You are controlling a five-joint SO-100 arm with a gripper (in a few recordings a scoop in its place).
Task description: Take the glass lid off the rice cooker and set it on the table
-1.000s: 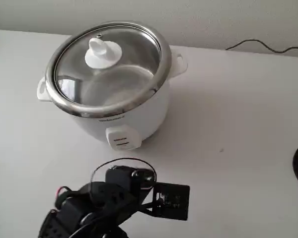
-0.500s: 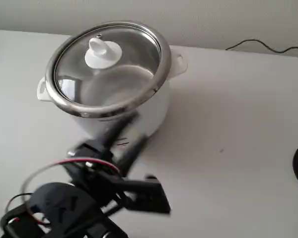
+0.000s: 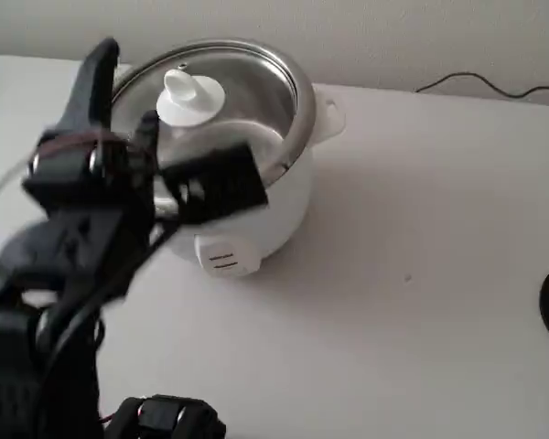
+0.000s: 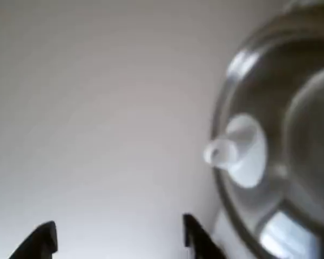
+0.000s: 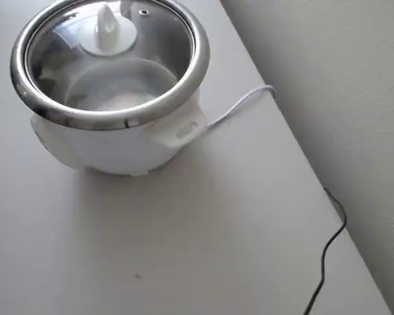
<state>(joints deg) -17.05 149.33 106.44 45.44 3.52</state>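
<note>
While glass lid (image 3: 221, 101) sits seated on rice cooker (image 3: 256, 210) | gripper (image 4: 119, 240) spread wide, empty, beside the pot | step: approach | next: centre over knob (image 3: 188, 97), descend, close.

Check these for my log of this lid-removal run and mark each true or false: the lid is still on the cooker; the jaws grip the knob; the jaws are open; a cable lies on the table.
1. The glass lid sits on the rice cooker. True.
2. The jaws grip the knob. False: the gripper is beside the cooker and holds nothing.
3. The jaws are shut. False: they stand apart.
4. A cable lies on the table. True.
</note>
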